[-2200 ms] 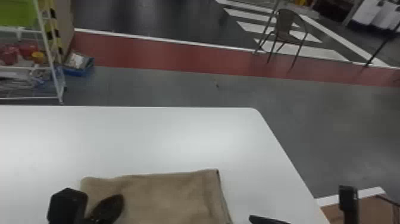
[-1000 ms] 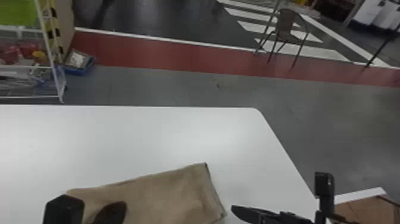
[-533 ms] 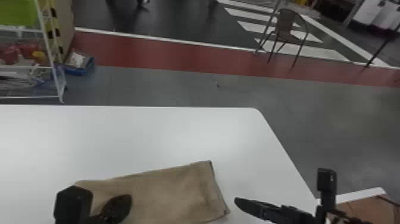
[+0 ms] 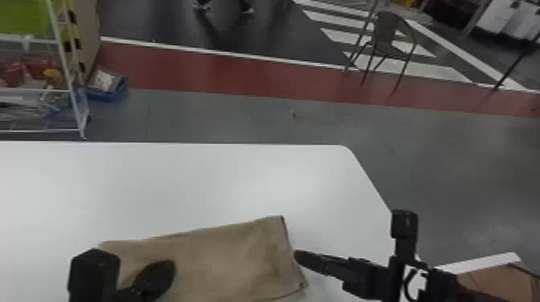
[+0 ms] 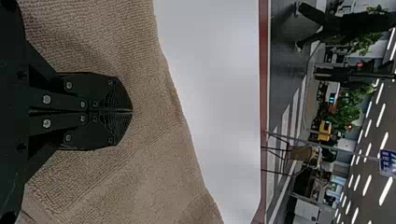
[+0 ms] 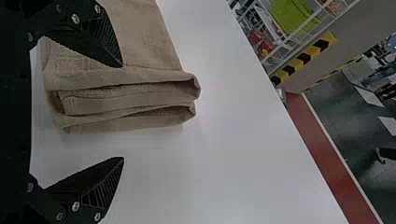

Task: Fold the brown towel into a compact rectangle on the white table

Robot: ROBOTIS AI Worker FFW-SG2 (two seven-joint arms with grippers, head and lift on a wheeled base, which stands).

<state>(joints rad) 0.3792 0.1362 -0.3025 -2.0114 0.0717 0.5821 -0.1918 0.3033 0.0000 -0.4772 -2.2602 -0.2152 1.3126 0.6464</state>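
Note:
The brown towel (image 4: 209, 261) lies folded in layers on the white table (image 4: 181, 180), its upper edge slanting. My left gripper (image 4: 154, 279) is over the towel's left part in the head view. Seen from the left wrist, that gripper (image 5: 132, 111) is shut, fingertips together above the cloth, with no fabric visible between them. At the towel's right end is my right gripper (image 4: 321, 263). In the right wrist view the right gripper (image 6: 123, 112) is wide open; one finger overlaps the towel (image 6: 149, 42), the other is over bare table, and the layered folded edge faces the gap.
The table's rounded far-right corner (image 4: 347, 150) lies beyond the towel. A wire shelf (image 4: 72, 92) with a blue bin (image 4: 106, 90) beside it stands behind on the left. Farther back on the floor is a chair (image 4: 383, 36). A brown box (image 4: 494, 281) sits at the lower right.
The right gripper has come in leftward and farther forward to the towel's right end. The towel has turned slightly, its upper edge now slanting. The left gripper has shifted only slightly.

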